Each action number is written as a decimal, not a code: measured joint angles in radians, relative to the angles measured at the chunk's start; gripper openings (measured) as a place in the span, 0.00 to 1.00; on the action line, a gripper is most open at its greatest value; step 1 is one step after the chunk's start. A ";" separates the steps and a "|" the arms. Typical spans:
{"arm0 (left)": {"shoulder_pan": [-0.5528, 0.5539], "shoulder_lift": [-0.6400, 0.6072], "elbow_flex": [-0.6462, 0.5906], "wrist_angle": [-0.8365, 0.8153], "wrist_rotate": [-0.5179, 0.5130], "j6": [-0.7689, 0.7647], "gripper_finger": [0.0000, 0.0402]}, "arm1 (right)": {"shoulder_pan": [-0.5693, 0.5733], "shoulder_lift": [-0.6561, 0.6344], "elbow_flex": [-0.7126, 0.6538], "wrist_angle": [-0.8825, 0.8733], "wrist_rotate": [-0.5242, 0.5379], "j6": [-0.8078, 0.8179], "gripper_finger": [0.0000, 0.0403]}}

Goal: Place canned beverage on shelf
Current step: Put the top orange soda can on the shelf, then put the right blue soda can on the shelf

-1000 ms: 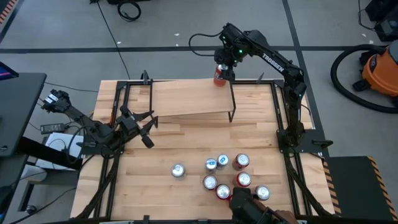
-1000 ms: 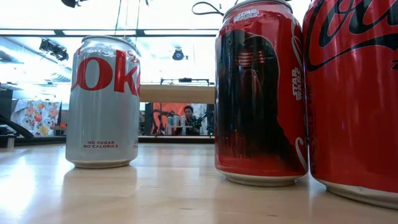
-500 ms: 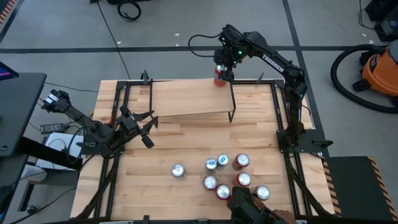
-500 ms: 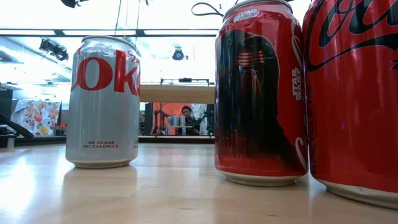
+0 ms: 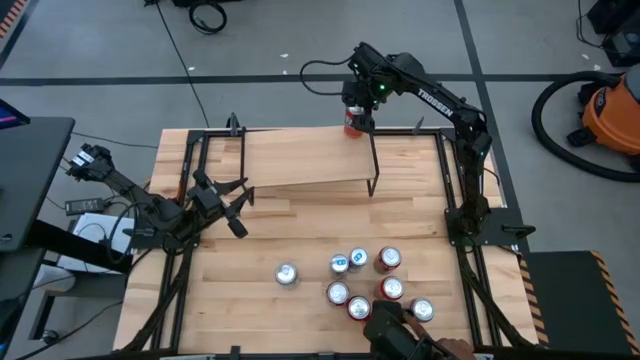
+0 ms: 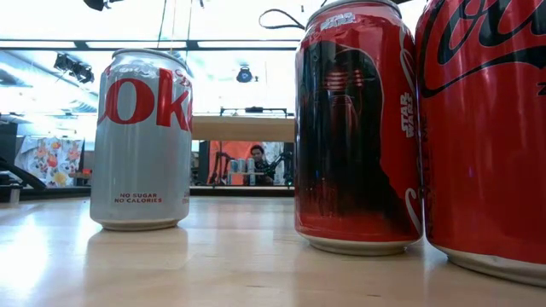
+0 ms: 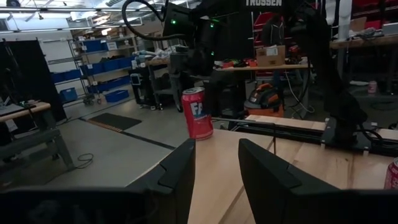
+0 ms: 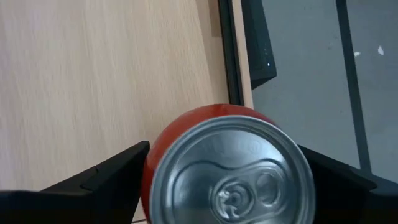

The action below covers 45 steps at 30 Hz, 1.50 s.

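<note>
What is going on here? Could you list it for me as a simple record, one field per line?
Working arm: right gripper, above the far right corner of the shelf
Can at shelf: red can standing upright on that corner, right gripper's fingers on either side of it
Waiting arm: left gripper, open, over the table beside the shelf's near left end
Cans left on the table: eight, clustered near the front edge, e.g. silver can
Shelf contents: only the red can
</note>
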 joint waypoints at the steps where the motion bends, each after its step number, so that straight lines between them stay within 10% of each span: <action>1: 0.000 0.000 0.000 0.000 0.000 0.000 0.33 | 0.002 0.000 0.000 0.001 0.000 0.000 0.90; 45: 0.000 0.000 0.000 -0.003 0.000 -0.016 0.33 | 0.063 -0.006 0.039 0.094 0.024 0.053 0.99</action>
